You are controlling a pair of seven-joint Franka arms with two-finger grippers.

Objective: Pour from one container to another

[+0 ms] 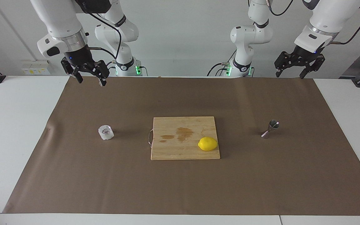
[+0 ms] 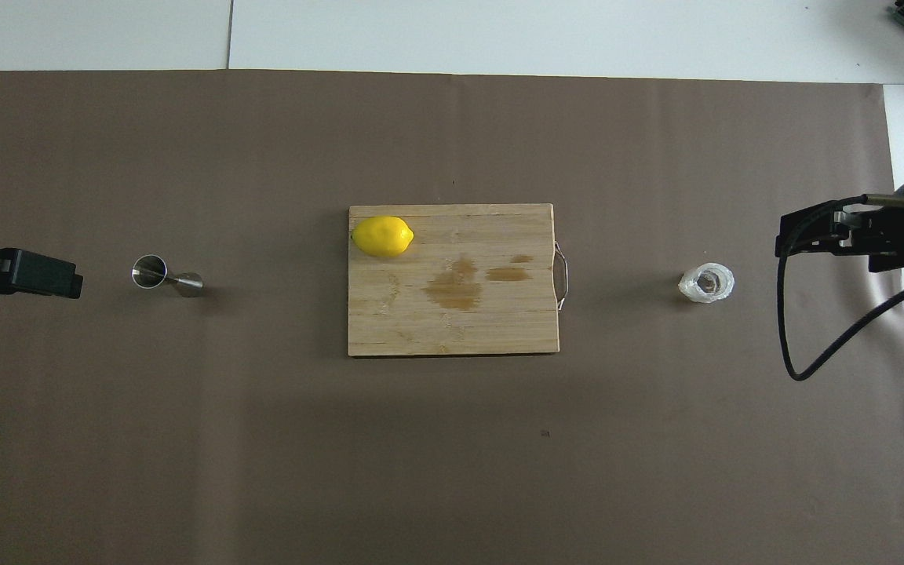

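Both arms wait raised over the two ends of the surface, nothing held.

Right end effector [image 1: 90, 78]: fingers spread apart, empty, hanging high over the brown paper sheet [image 1: 180, 187] at the right arm's end. In the overhead view it shows only at the frame edge [image 2: 836, 231].

Left end effector [image 1: 292, 74]: fingers also apart, empty, up high over the sheet at the left arm's end. In the overhead view just its tip is visible [image 2: 28, 273].

Below, three things sit in a rough row across the sheet:
- small clear cut-glass tumbler [image 1: 106, 132], faceted and whitish, upright on the paper toward the right arm's end. Well below the right end effector, near the spot under it. No contact. Also seen from above [image 2: 706, 283].
- light wooden cutting board [image 1: 173, 150] with a wire handle, mid-sheet, darker stains on its top. A yellow lemon [image 1: 208, 144] rests on it, at the corner toward the left arm's end and farther from the robots.
- small shiny steel hourglass jigger [image 1: 270, 129], standing on the paper toward the left arm's end. Well below the left end effector, near the spot under it. No contact.

Tumbler and jigger are well apart, board between them.
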